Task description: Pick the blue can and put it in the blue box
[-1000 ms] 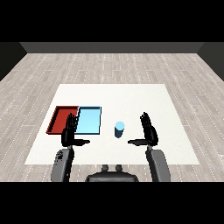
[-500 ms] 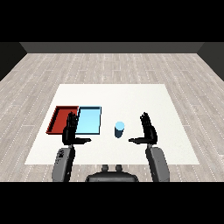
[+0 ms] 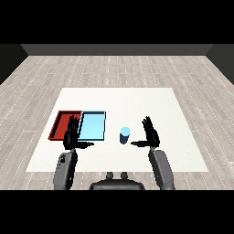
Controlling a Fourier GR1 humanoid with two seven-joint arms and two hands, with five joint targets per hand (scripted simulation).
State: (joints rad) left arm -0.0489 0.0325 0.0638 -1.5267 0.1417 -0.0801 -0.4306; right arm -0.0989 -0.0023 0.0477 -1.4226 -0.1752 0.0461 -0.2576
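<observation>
Two open hands, nothing held: right hand point(image 3: 151, 135) just beside upright blue can point(image 3: 124, 135) on white table point(image 3: 137, 100), left hand point(image 3: 71, 137) near red tray point(image 3: 58, 125); pickup and placing into empty light blue tray point(image 3: 93, 126) (left of can) both remaining.

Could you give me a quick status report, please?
Left hand and right hand open, holding nothing. Blue can upright on table, right of blue tray. Nothing between them.

Even, fairly bright light falls flat on the white table point(image 3: 137, 105) with no glare and barely any cast shadows, while the far wall point(image 3: 117, 50) beyond the floor point(image 3: 114, 73) stays dim.
</observation>
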